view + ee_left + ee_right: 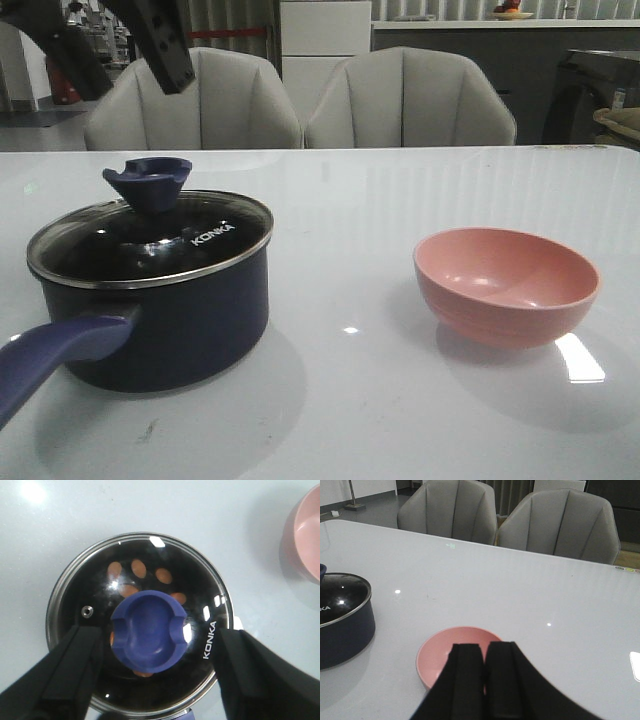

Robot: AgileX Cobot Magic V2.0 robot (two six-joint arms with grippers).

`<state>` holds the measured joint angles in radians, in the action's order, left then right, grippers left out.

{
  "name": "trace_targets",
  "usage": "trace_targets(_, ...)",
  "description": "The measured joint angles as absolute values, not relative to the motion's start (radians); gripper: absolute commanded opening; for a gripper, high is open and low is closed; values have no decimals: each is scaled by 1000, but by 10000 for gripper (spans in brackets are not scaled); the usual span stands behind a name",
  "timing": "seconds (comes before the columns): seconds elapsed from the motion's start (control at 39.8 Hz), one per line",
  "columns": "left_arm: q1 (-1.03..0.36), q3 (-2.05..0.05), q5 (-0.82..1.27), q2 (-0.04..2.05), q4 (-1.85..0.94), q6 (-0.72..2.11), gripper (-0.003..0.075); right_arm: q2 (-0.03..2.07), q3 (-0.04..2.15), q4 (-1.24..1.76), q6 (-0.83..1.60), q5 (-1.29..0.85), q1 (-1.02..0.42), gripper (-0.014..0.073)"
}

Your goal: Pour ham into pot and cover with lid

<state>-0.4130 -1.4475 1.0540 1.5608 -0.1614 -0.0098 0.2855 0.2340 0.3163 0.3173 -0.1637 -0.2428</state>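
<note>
The saucepan (160,310) stands at the near left of the white counter (350,420), its long purple-blue handle (55,355) projecting toward the near edge. The glass lid (150,245) is seated on the pot rim, apparently level, with the "KONKA" lettering (212,234) legible. In the left wrist view, at least 5 orange-pink ham chunks (139,568) show through the glass, so the ham is inside the pot.

The empty pink bowl (507,283) stands well apart at the right. 2 grey chairs (300,100) stand beyond the counter.

The left hand (160,670) hangs above the lid, fingers spread wide on either side of the flared knob (150,632) and gripping nothing. The right hand (482,680) is pressed together and empty, above the bowl's near side.

Judged status: both task steps appear complete.

Remaining hazards:
1. A spread finger catching the knob or steel rim during lift-off would tilt or drag the lid off its seat.
2. A sideways withdrawal could strike the handle and rotate the pot.
3. A low right-hand move could knock the bowl.
</note>
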Motion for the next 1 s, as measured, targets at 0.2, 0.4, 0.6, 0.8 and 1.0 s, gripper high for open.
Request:
trace_targets(0.2, -413, -1253, 923, 1376, -91, 17, 491, 286, 234, 316, 317, -164, -243, 143)
trace_targets(0.4, -413, -997, 732, 1164, -61, 18, 491, 286, 234, 316, 317, -164, -243, 143)
trace_targets(0.6, -413, -743, 520, 914, -60, 17, 491, 286, 234, 316, 317, -164, -243, 143)
trace_targets(0.8, -413, -524, 411, 660, -60, 17, 407, 286, 234, 316, 317, -164, -243, 143)
trace_targets(1.0, -413, -386, 378, 427, -64, 19, 102, 286, 234, 316, 317, -164, -243, 143)
